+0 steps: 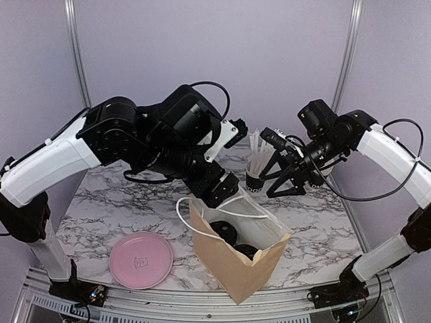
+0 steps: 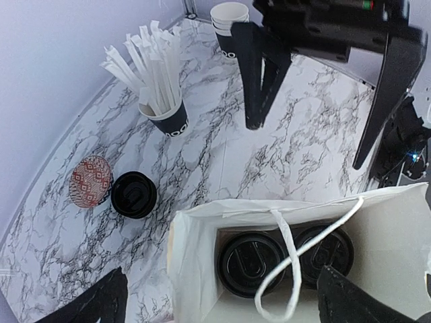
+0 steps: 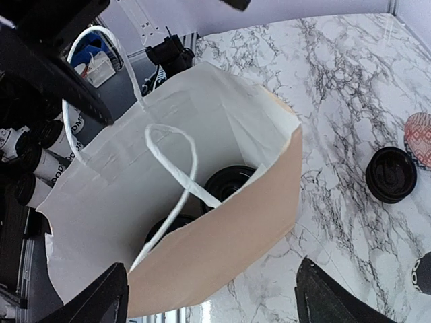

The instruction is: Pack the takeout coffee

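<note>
Two lidded coffee cups (image 2: 250, 261) sit inside the paper bag (image 1: 229, 269).
Left gripper (image 2: 222, 270) hangs over the bag's mouth, right gripper (image 2: 305, 147) beyond it, both jaws spread wide and empty; a loose lid lies outside.

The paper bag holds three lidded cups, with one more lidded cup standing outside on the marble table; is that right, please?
Not quite: the left wrist view shows the paper bag holding two lidded cups, not three. A loose black lid, not another lidded cup, lies outside on the marble table.
</note>
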`<state>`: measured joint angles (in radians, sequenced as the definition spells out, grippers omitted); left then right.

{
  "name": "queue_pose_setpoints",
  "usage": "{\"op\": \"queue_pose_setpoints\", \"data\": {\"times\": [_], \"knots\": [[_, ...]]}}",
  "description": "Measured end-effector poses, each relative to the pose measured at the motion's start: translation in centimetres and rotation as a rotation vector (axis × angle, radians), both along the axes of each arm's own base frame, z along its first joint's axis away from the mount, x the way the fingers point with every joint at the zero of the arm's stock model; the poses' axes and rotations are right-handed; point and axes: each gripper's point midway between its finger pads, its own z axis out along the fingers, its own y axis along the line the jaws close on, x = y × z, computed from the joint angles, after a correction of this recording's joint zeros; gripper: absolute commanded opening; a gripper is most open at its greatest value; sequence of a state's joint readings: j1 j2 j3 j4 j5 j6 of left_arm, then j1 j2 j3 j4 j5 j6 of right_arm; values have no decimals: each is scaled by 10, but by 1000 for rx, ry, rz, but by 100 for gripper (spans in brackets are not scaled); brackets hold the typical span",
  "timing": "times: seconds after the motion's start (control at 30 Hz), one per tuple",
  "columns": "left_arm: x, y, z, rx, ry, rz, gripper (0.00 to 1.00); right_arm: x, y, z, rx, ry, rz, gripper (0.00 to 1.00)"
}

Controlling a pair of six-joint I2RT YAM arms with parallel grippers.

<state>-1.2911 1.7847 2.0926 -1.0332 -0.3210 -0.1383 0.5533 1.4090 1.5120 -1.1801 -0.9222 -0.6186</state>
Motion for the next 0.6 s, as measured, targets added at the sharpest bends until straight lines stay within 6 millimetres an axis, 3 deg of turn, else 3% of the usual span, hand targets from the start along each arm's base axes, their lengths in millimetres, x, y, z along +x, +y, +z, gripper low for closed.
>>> {"op": "queue_pose_setpoints", "data": {"times": [0.2, 0.43, 0.6], "knots": [[8, 25, 36, -89, -52, 83, 99, -18, 11, -7, -57, 2, 31, 93], [47, 57, 39, -96, -96, 280, 99, -32, 21, -12, -110, -22, 32, 99], [70, 75, 42, -108, -122, 393, 99, -18, 19, -17, -169, -51, -64, 99]]}}
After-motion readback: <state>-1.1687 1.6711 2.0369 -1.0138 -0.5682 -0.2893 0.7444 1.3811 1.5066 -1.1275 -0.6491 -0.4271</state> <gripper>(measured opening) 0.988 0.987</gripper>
